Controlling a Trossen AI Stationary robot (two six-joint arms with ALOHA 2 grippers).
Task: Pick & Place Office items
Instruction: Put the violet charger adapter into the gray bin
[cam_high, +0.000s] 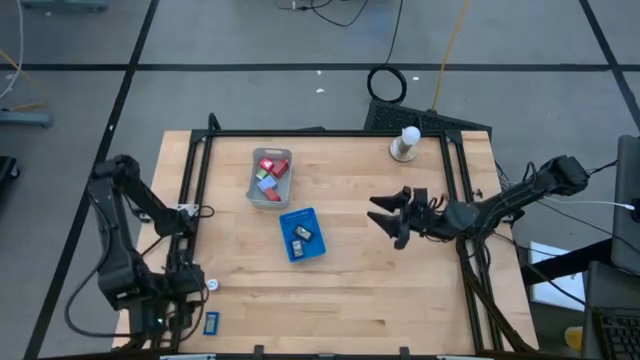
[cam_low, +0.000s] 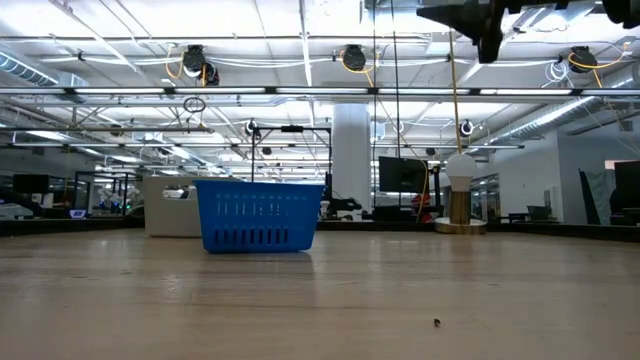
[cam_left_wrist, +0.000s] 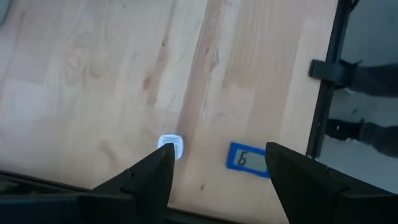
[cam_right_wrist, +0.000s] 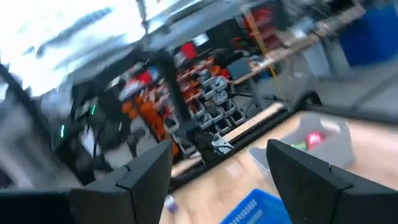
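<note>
Dark fingers (cam_left_wrist: 149, 180) of the left gripper (cam_left_wrist: 217, 171) frame the nearest ground: bare wood, jaws apart, nothing between them. Just beyond the fingertips lie a small white-and-blue round piece (cam_left_wrist: 170, 147) and a blue rectangular tag (cam_left_wrist: 247, 160), side by side, near the tabletop's edge.

Grey tray (cam_high: 270, 178) taken as the landmark. Office items: red, pale blue and green pieces (cam_high: 270, 174) sit heaped inside it. Just beside the tray, toward the near edge, a blue basket (cam_high: 302, 235) holds two small dark pieces (cam_high: 301, 236). Well away from the tray, at the near-left corner, the round piece and the tag lie by the left arm's base.

Right gripper (cam_high: 392, 216) hovers high over the wood, to the right of the tray and the basket, fingers spread, carrying nothing; it points toward the basket. In the low view it hangs at the top of frame, clear of the surface.

White knob on a round base (cam_high: 405, 144) stands upright, well to the right of the tray, near the far edge of the tabletop (cam_high: 400, 290).
</note>
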